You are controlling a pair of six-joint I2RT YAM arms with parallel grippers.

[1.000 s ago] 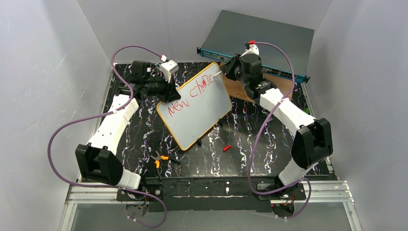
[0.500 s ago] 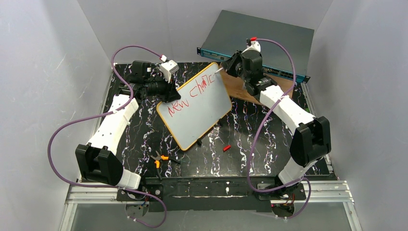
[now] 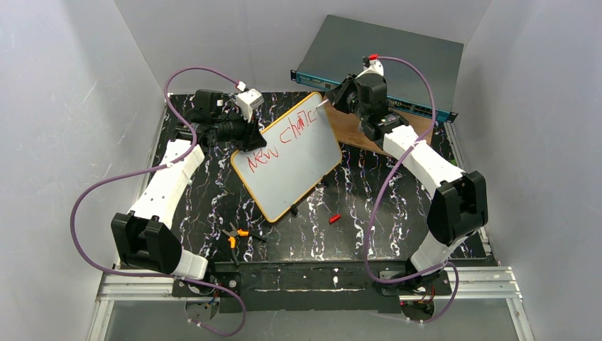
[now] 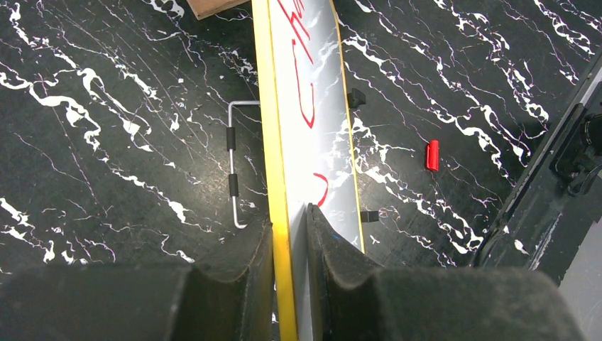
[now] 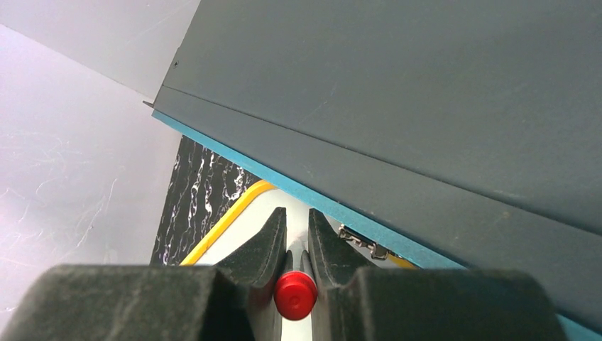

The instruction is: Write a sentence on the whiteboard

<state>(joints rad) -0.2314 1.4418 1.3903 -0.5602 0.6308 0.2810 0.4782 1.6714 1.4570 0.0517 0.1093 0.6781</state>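
Observation:
The whiteboard (image 3: 294, 167) with its orange rim stands tilted on the black marbled table. Red handwriting (image 3: 280, 142) runs along its top, one line reading roughly "new chanc". My left gripper (image 3: 245, 138) is shut on the board's upper left edge; in the left wrist view the fingers (image 4: 323, 241) clamp the yellow rim (image 4: 273, 142). My right gripper (image 3: 341, 99) is shut on a marker with a red end (image 5: 295, 294), its white tip at the board's top right corner (image 3: 323, 108). The board's corner shows past the fingers in the right wrist view (image 5: 241, 213).
A grey rack unit with a blue front (image 3: 383, 64) lies at the back right, over a brown wooden board (image 3: 355, 131). A red marker cap (image 3: 334, 218) and orange-handled pliers (image 3: 236, 234) lie near the front. A metal wire stand (image 4: 232, 163) sits behind the board.
My right gripper has shifted slightly up and right along the board's top right corner with the marker. The left gripper and the board have not moved.

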